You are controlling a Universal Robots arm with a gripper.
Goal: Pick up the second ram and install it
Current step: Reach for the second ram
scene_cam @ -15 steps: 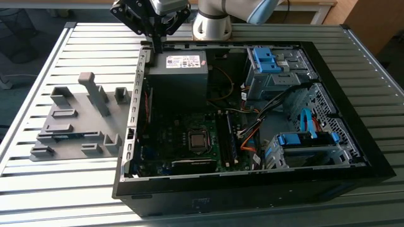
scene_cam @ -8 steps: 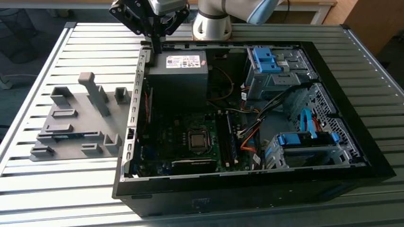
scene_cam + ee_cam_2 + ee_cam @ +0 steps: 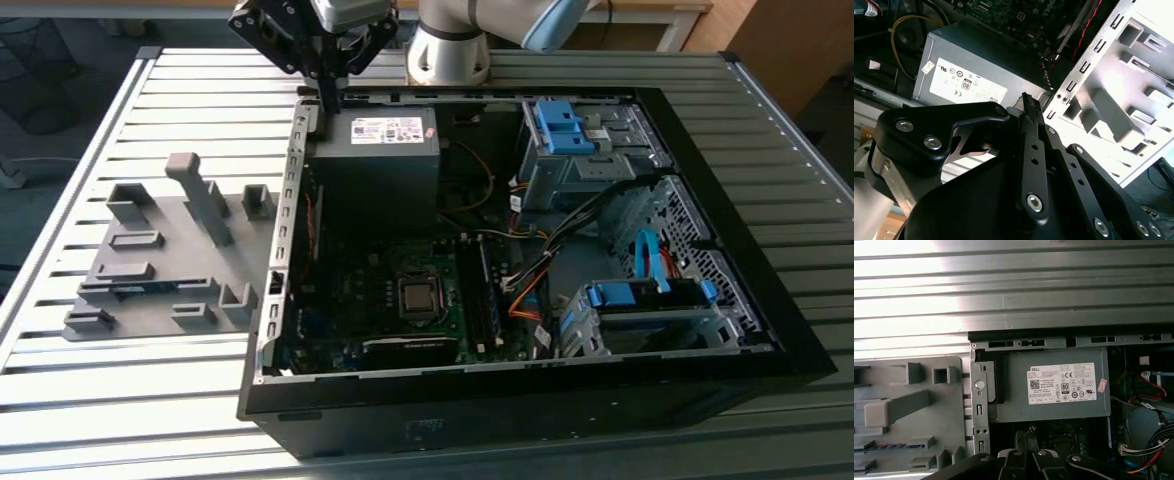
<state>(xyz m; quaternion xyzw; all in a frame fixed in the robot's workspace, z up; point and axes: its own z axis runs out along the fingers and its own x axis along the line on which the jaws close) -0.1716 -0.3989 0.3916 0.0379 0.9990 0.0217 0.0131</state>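
Note:
The second ram (image 3: pixel 139 288) is a thin blue-green stick lying in a slot of the grey holder (image 3: pixel 160 255) at the exterior view's left, beside the open computer case (image 3: pixel 534 250). In the first wrist view the ram (image 3: pixel 885 446) shows as a dark bluish strip in the holder (image 3: pixel 909 405). My gripper (image 3: pixel 326 92) hangs over the case's rear left corner, next to the power supply (image 3: pixel 379 150), well apart from the ram. Its black fingers (image 3: pixel 1026 439) are pressed together with nothing between them. In the second wrist view the gripper (image 3: pixel 1028 100) is above the power supply (image 3: pixel 974 70).
The motherboard (image 3: pixel 400 290) lies on the case floor with memory slots (image 3: pixel 487 290) beside the processor socket. Blue drive cages (image 3: pixel 587 140) and loose cables (image 3: pixel 534 270) fill the case's right side. The case stands on a slatted metal table (image 3: pixel 160 420). The arm's base (image 3: pixel 447 50) stands behind.

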